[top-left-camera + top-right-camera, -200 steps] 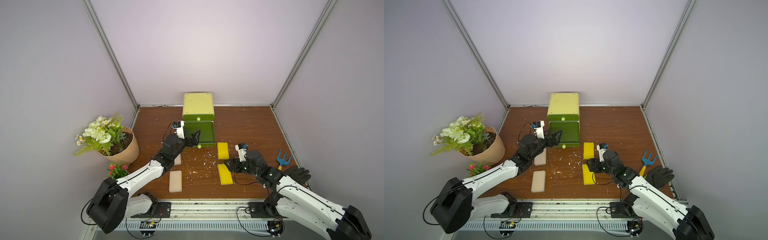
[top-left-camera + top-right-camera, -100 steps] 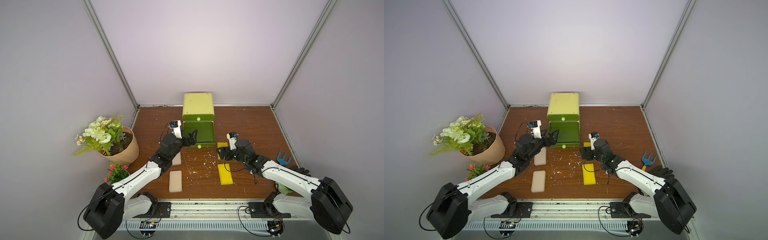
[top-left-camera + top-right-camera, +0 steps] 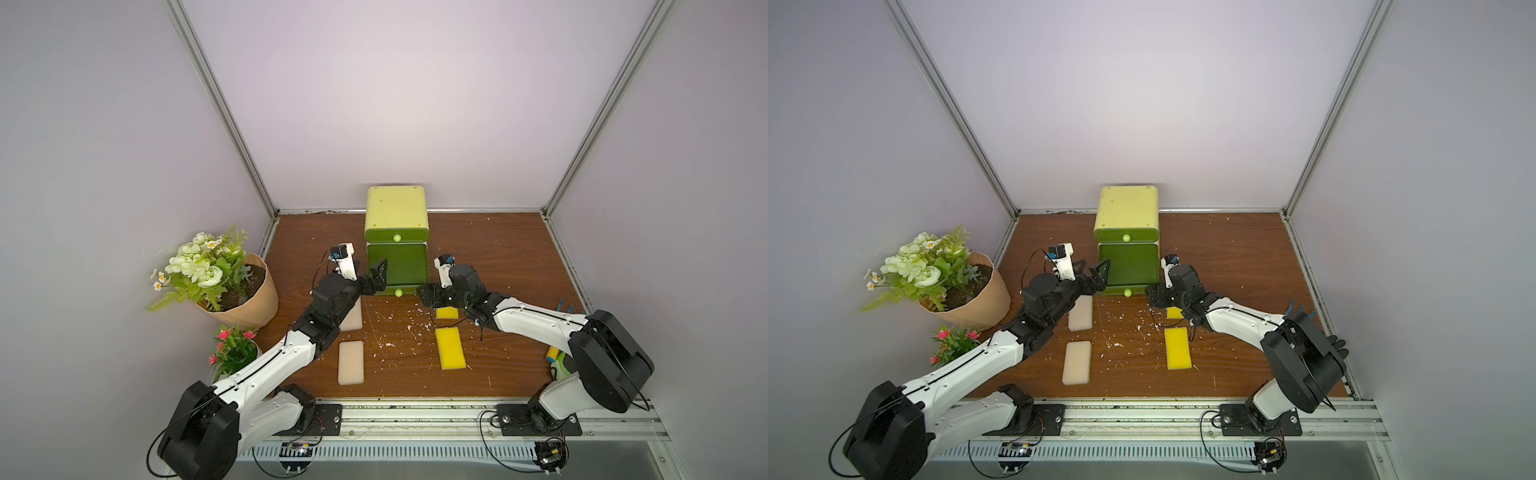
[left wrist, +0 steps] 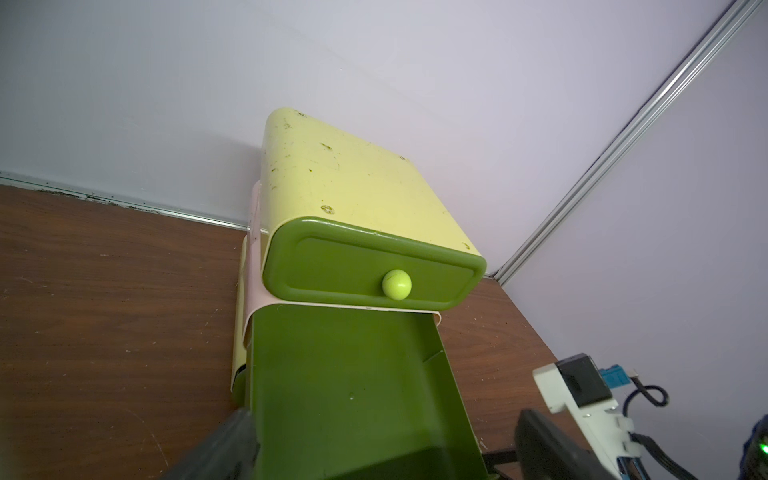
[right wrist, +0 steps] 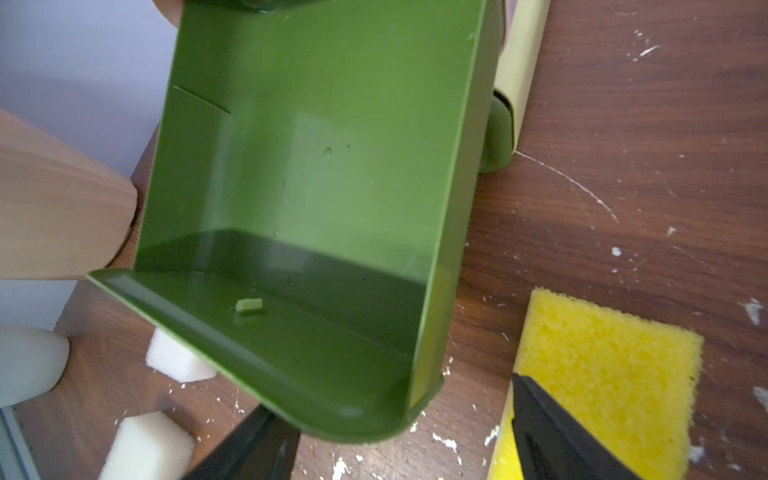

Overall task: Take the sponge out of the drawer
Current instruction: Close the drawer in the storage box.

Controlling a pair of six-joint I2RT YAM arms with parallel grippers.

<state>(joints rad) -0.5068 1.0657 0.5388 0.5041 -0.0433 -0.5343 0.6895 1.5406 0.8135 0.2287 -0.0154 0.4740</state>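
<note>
Right claw (image 3: 427,296) beside drawer (image 3: 398,270), lengthwise toward robot

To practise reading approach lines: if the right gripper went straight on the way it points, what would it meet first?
Most likely the open drawer: its front corner sits ahead of the right gripper, between its fingers; depth is unclear.

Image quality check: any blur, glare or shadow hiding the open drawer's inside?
In both top views: sharp, evenly lit, the open drawer dark inside but readable. Left wrist view: drawer in focus, left fingers blurred. Right wrist view: soft sheen on the drawer floor, shadow along its front wall, right fingers out of focus, yellow sponge crisp.
</note>
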